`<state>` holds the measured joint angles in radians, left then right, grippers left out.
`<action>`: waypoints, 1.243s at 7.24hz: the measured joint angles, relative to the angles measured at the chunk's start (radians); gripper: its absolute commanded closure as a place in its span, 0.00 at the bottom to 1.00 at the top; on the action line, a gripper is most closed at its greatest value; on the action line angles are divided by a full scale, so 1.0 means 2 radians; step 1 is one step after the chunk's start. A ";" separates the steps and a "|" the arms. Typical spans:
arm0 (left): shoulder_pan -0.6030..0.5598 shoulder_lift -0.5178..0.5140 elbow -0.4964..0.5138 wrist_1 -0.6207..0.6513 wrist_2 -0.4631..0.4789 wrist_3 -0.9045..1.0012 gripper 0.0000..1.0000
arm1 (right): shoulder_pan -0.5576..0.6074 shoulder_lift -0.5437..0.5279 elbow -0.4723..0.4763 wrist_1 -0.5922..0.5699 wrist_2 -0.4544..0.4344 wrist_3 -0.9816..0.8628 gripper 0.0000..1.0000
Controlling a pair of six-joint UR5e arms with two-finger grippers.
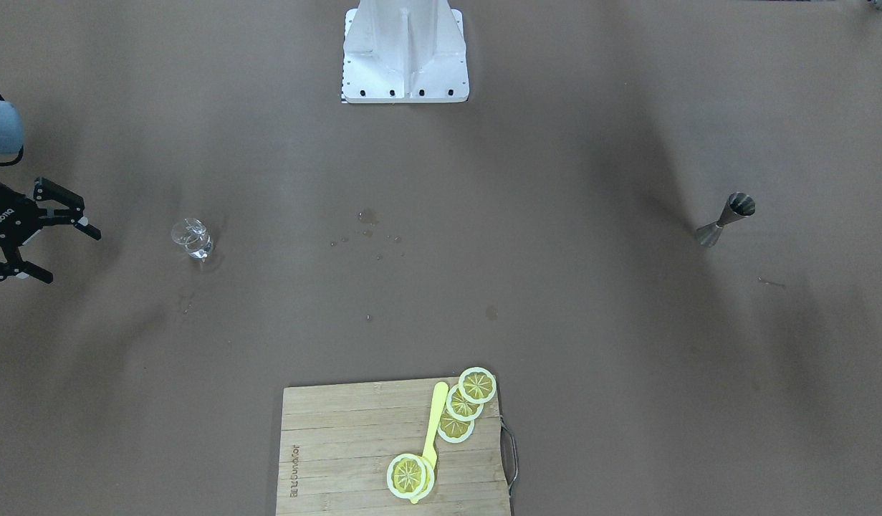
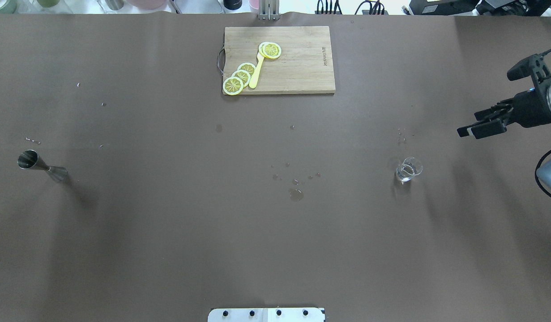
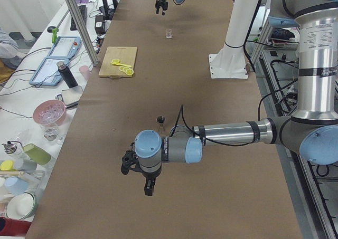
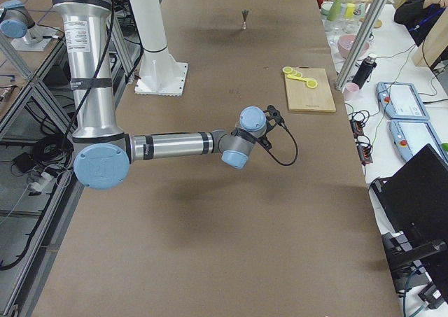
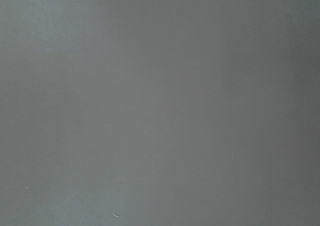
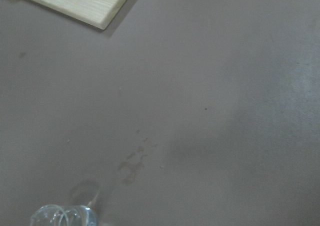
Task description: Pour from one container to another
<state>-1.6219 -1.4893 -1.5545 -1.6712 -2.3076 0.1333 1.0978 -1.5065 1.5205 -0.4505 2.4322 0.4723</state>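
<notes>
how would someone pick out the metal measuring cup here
Start at the wooden cutting board on the brown table, then look far towards the robot's left end. Standing alone there is the measuring cup: shiny steel and hourglass-shaped, unlike the small clear glass at the opposite end.

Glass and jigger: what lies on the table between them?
Only small wet spots on the table, a little nearer the glass than the jigger, as the overhead view shows.

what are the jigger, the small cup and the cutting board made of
Jigger: likely stainless steel, shiny grey with reflections.
Small cup: clear glass or possibly plastic, see-through with bright glints.
Cutting board: wood, perhaps bamboo, pale matte strips.
</notes>
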 measured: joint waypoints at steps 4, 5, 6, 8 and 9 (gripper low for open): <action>0.000 0.002 -0.005 0.000 -0.001 0.001 0.01 | -0.013 -0.013 -0.012 0.083 0.018 -0.073 0.00; -0.001 0.003 -0.010 0.000 -0.001 0.001 0.01 | -0.016 -0.013 -0.020 0.086 0.019 -0.120 0.00; -0.001 0.003 -0.011 -0.003 -0.005 0.001 0.01 | -0.021 -0.013 -0.027 0.087 0.019 -0.164 0.00; 0.001 0.001 -0.008 -0.070 -0.033 0.000 0.01 | -0.037 -0.008 -0.046 0.091 0.019 -0.240 0.00; 0.004 0.000 0.002 -0.141 -0.040 -0.001 0.01 | -0.043 -0.003 -0.055 0.096 0.019 -0.267 0.00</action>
<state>-1.6143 -1.4891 -1.5496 -1.9526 -2.3882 0.1314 1.0124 -1.5130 1.4104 -0.2592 2.4697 -0.0619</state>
